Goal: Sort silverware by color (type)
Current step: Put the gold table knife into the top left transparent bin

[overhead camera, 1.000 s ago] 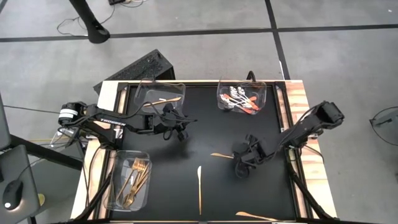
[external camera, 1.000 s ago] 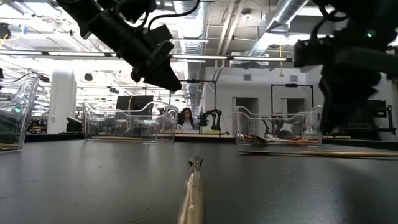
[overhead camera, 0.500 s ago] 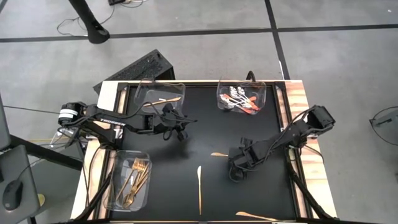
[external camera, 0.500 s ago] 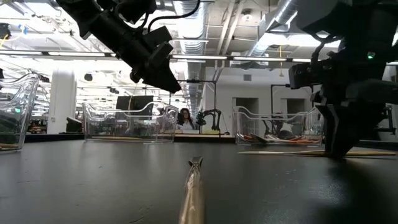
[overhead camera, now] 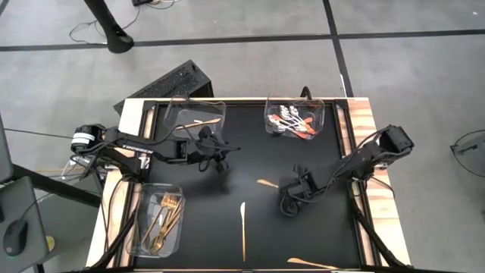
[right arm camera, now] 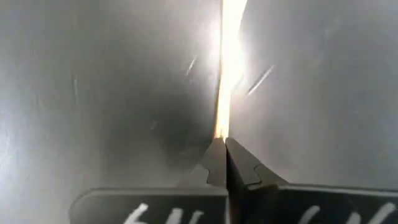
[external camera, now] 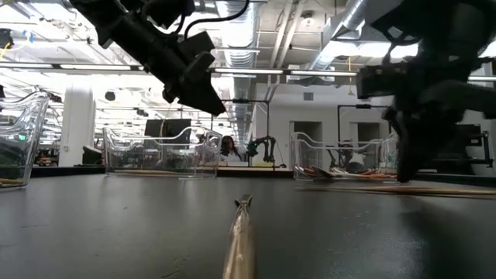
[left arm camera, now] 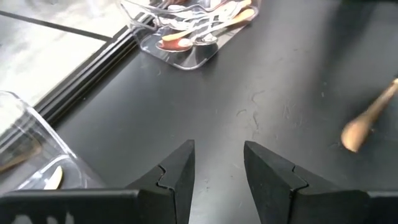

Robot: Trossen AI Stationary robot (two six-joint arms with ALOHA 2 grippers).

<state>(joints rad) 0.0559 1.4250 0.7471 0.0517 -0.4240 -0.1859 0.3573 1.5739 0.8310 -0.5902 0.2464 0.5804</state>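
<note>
Near the middle of the black table (overhead camera: 227,243), our right gripper (overhead camera: 286,199) is down at the surface with its fingers (right arm camera: 214,163) pressed together near the middle of a slim gold knife (overhead camera: 265,183); from the right wrist view the gold strip runs straight out from between the closed tips, so we judge the pinch is near the knife's middle and not its end. Our left gripper (overhead camera: 218,161) hangs above the table by the far-left clear tray (overhead camera: 216,106), fingers (left arm camera: 177,171) parted and holding nothing.

Other pieces lie apart: a second gold knife (overhead camera: 243,226) just nearer us, and a third knife (overhead camera: 311,263) at the near edge. The gold forks (overhead camera: 165,220) sit in the near-left tray (overhead camera: 144,193), the red-handled spoons (overhead camera: 291,121) in the far-right tray (overhead camera: 269,106), and one gold piece (overhead camera: 203,121) lies in the far-left tray.

To do this step well, we think the lift should be slow and straight up, since a thin flat blade held near its middle can pivot or slip out. We keep the wrist level so the free ends do not drag on the table. The far-left tray looks like the knives' home, so we carry it there, clear of the left arm, and lower the knife inside the walls before we let go
</note>
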